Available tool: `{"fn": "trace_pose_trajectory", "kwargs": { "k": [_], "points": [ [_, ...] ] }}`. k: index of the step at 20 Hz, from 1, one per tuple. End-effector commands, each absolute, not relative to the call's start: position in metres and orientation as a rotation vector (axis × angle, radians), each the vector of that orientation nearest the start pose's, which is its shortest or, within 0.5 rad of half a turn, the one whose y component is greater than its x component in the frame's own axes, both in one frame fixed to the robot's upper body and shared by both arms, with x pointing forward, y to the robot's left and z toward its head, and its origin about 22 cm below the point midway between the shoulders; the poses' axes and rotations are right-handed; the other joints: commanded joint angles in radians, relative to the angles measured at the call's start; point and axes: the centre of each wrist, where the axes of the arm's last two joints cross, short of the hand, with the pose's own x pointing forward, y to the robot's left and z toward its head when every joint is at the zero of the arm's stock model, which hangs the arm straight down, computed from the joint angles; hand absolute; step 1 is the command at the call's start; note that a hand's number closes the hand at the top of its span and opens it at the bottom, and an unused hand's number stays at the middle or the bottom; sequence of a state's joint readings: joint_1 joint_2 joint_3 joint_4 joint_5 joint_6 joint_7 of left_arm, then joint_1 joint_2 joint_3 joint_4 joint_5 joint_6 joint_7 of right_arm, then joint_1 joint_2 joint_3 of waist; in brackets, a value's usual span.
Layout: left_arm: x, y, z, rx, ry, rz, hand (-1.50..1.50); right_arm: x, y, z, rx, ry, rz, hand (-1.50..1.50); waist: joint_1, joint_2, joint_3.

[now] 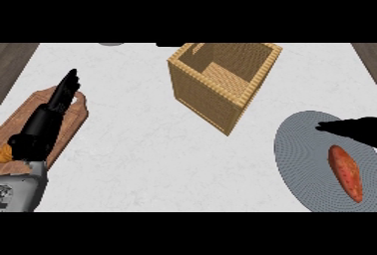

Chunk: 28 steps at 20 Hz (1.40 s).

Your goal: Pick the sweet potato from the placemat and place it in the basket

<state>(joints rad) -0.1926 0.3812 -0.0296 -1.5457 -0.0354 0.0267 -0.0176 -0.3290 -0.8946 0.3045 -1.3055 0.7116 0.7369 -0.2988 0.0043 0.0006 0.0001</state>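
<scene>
Right hand [352, 127] near sweet potato [346, 172], fingers straight, holding nothing: 0 steps done.
Sweet potato lies on grey placemat [302, 164], right of basket [221, 82]; grasp, carry, drop all remain. Left hand [63, 94] rests flat, left of basket.

Bright, even light across the white tabletop [147, 144], which reads pale and lightly mottled with no glare or hot spots. Shadows are faint: hardly any cast shade shows beside the woven basket [221, 82], though its near-left wall looks a touch darker than the sunlit rim, and its inside floor sits in soft shade. The grey placemat [309, 164] at the right is flatly lit, and the sweet potato [346, 172] on it carries a small paler sheen along its length. Both black hands, left hand [63, 97] and right hand [353, 129], read as near silhouettes with almost no surface detail. The basket's walls splay outward with the steep perspective.
</scene>
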Motion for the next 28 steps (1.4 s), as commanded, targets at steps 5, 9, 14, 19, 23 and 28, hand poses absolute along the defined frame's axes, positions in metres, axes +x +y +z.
{"fn": "trace_pose_trajectory", "kwargs": {
  "k": [5,9,14,19,23,28],
  "points": [
    [0.287,0.294,0.076,0.304,-1.725,-0.348,0.0,0.299,-0.371,0.091,-0.388,-0.809,1.724,-1.5,-0.005,-0.001,0.0],
    [0.286,0.307,0.079,0.3,-1.722,-0.389,0.0,0.295,-0.381,0.085,-0.365,-0.822,1.718,-1.5,-0.003,-0.001,0.0],
    [0.276,0.281,0.065,0.286,-1.706,-0.363,0.0,0.291,-0.383,0.046,-0.355,-0.802,1.701,-1.5,0.0,0.0,0.0],
    [0.276,0.289,0.087,0.303,-1.716,-0.377,0.0,0.286,-0.38,0.05,-0.344,-0.784,1.718,-1.5,-0.003,-0.001,0.0],
    [0.28,0.294,0.077,0.295,-1.73,-0.365,0.0,0.28,-0.407,0.053,-0.382,-0.756,1.721,-1.5,-0.004,-0.001,0.0],
    [0.292,0.287,0.072,0.277,-1.711,-0.383,0.0,0.285,-0.392,0.043,-0.358,-0.753,1.736,-1.5,-0.005,-0.001,0.0]
  ]
}}
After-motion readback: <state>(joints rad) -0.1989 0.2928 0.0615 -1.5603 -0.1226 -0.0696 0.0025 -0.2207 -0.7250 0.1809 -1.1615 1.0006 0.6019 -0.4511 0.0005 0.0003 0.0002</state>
